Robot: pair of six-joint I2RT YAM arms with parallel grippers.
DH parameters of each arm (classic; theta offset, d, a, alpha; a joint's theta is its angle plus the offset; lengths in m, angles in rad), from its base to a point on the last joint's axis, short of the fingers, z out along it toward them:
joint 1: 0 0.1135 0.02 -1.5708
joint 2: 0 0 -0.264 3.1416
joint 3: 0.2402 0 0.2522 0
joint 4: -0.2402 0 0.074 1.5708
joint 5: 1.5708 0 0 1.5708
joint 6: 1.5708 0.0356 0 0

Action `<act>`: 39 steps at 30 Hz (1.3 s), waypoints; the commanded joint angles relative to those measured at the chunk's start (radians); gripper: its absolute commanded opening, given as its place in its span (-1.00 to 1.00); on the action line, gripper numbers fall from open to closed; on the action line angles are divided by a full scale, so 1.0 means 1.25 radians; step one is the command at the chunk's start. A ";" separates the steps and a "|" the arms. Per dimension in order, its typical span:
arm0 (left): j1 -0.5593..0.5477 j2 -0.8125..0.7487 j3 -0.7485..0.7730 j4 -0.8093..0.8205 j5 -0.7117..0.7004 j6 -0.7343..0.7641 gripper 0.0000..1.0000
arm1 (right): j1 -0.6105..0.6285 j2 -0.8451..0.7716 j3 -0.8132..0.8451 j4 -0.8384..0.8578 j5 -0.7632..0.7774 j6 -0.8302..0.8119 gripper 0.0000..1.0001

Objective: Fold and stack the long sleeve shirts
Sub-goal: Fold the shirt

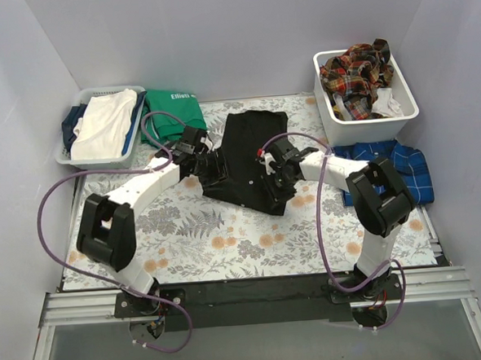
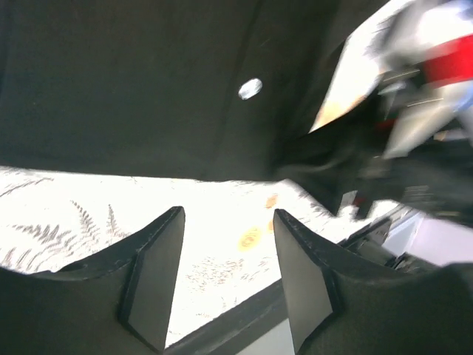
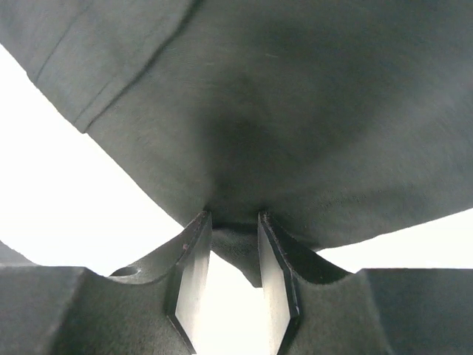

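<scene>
Lab test cell, white enclosure walls (image 1: 231, 34)

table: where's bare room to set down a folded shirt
Barest: the near strip of table between the black shirt and the near edge. Crowded at the back and right: basket, green top, bin, blue plaid shirt.

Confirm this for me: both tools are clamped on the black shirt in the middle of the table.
Wrong on one tool. The right tool is clamped on the black shirt, but the left tool is open and empty, just short of the shirt's edge over the tablecloth, as the left wrist view shows.
</scene>
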 commanded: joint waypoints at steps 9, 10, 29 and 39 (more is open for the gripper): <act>0.076 -0.281 0.005 -0.199 -0.308 -0.094 0.19 | 0.232 0.228 0.313 -0.025 -0.188 0.066 -0.20; 0.089 -0.294 0.006 -0.212 -0.325 -0.100 0.19 | 0.243 0.256 0.355 -0.026 -0.207 0.071 -0.20; 0.178 -0.276 -0.092 -0.131 -0.162 -0.049 0.50 | 0.065 0.081 0.461 -0.031 0.094 0.149 -0.14; 0.178 -0.077 -0.106 -0.092 -0.236 -0.085 0.58 | -0.057 0.040 0.311 -0.089 0.196 0.041 0.11</act>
